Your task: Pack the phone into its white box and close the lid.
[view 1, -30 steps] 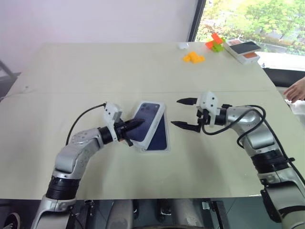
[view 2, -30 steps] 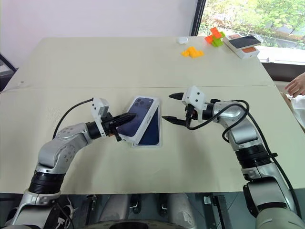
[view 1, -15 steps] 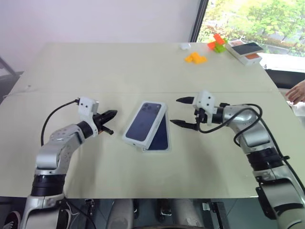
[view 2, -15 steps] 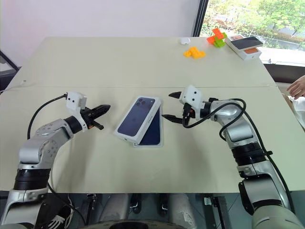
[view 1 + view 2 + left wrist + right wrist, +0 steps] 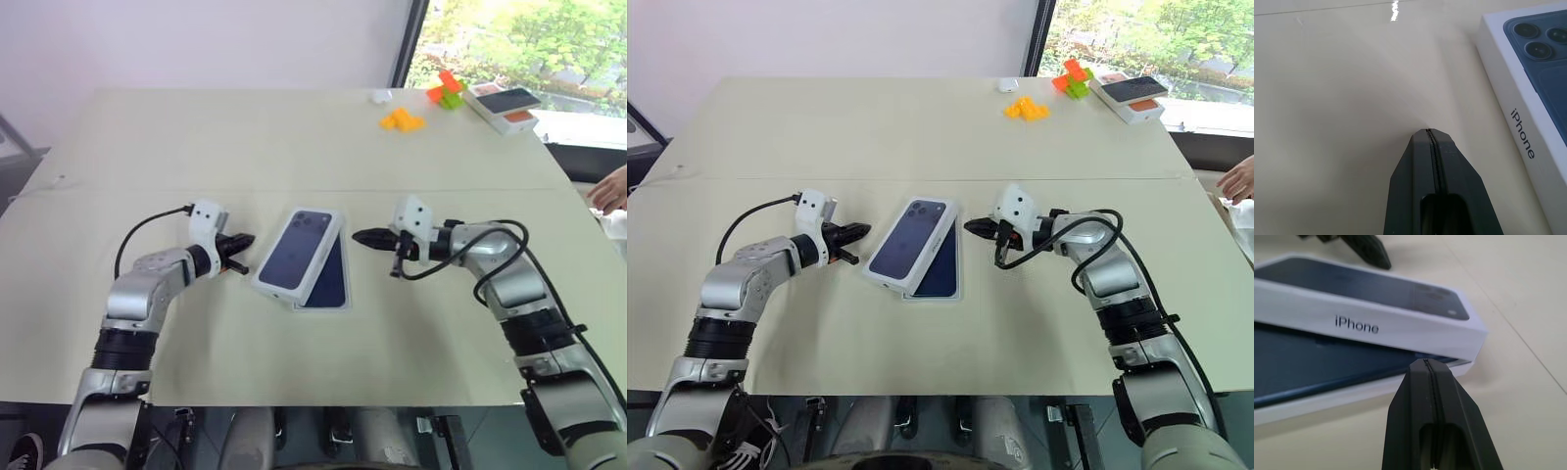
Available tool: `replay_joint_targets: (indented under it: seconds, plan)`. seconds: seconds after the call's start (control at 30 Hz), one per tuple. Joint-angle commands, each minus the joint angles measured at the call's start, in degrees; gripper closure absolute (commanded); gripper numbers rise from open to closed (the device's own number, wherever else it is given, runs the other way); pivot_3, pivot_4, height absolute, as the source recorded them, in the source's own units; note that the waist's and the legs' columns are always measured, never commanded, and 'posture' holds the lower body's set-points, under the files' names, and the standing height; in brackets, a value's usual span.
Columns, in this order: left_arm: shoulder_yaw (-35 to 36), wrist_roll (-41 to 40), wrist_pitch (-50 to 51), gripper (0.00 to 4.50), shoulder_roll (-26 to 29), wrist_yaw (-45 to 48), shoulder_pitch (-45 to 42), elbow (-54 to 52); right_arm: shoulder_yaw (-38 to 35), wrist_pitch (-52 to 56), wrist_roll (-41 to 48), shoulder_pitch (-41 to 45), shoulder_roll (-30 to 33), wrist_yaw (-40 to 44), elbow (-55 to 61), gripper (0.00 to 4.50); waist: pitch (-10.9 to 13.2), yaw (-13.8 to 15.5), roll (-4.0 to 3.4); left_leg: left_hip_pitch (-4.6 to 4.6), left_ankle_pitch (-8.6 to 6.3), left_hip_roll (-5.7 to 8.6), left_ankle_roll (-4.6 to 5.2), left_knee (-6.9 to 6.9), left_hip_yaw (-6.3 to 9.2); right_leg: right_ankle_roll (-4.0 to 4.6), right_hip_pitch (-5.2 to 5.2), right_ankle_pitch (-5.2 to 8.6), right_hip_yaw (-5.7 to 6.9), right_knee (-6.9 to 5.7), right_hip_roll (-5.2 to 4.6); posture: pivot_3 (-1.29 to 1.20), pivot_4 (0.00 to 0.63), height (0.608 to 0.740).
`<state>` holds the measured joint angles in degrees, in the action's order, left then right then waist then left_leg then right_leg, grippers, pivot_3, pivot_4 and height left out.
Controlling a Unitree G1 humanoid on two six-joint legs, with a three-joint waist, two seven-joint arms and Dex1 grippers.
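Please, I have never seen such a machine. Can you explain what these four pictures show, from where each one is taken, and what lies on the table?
This is a humanoid robot with two arms. The two wide pictures come from cameras in its head, looking down over a beige table. The two close pictures come from cameras on its wrists, looking along the black fingers.

The left gripper and the right gripper are both shut and hold nothing. Between them lies the white box with the dark blue phone inside. The lid, printed with a phone picture, rests crookedly across it, not closed.

At the far corner lie orange and green blocks and another phone box. A person's hand shows at the right edge.
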<state>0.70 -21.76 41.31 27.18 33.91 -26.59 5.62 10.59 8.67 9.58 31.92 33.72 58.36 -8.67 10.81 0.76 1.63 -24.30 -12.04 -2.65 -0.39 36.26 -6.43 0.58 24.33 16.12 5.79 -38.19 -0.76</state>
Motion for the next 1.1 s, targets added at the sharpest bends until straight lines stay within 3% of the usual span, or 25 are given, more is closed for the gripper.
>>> replay_joint_targets:
  seconds: [0.03, 0.3, 0.6, 1.1]
  plan:
    - [-3.9, 0.6, 2.4, 4.50, -0.6, 2.4, 1.0, -0.3, 0.3, -1.6, -1.3, 0.0, -0.7, -0.8, 2.5, 4.48, 0.0, 0.0, 0.00, 0.00, 0.00, 0.00, 0.00, 0.01, 0.00, 0.01, -0.01, 0.00, 0.00, 0.00, -0.01, 0.00, 0.150, 0.737]
    - [-4.9, -4.5, 9.5, 4.50, -0.8, 7.3, 3.0, -8.2, 1.3, -1.8, -3.0, 0.5, -1.9, -1.3, 2.8, 4.48, 0.0, -0.1, -0.01, 0.01, 0.01, 0.00, -0.01, 0.01, 0.00, 0.06, -0.02, -0.03, 0.00, 0.00, -0.01, 0.00, 0.150, 0.737]
    - [-0.8, -8.1, 11.5, 4.50, -2.6, 6.5, 3.4, -11.5, 1.6, -3.8, -5.1, 0.6, -0.7, -0.9, 1.8, 4.48, 0.0, -0.1, 0.00, 0.01, 0.01, 0.00, -0.01, 0.02, 0.01, 0.06, -0.02, -0.03, 0.00, -0.01, 0.00, 0.00, 0.150, 0.737]
    - [-1.0, -8.0, 11.0, 4.50, -2.6, 6.0, 4.3, -13.7, 1.9, -4.6, -7.0, -1.0, 0.7, 0.2, 2.3, 4.48, 0.0, -0.1, 0.00, 0.00, 0.01, 0.00, -0.01, 0.05, 0.01, 0.09, -0.02, -0.05, 0.00, -0.02, 0.01, 0.00, 0.150, 0.737]
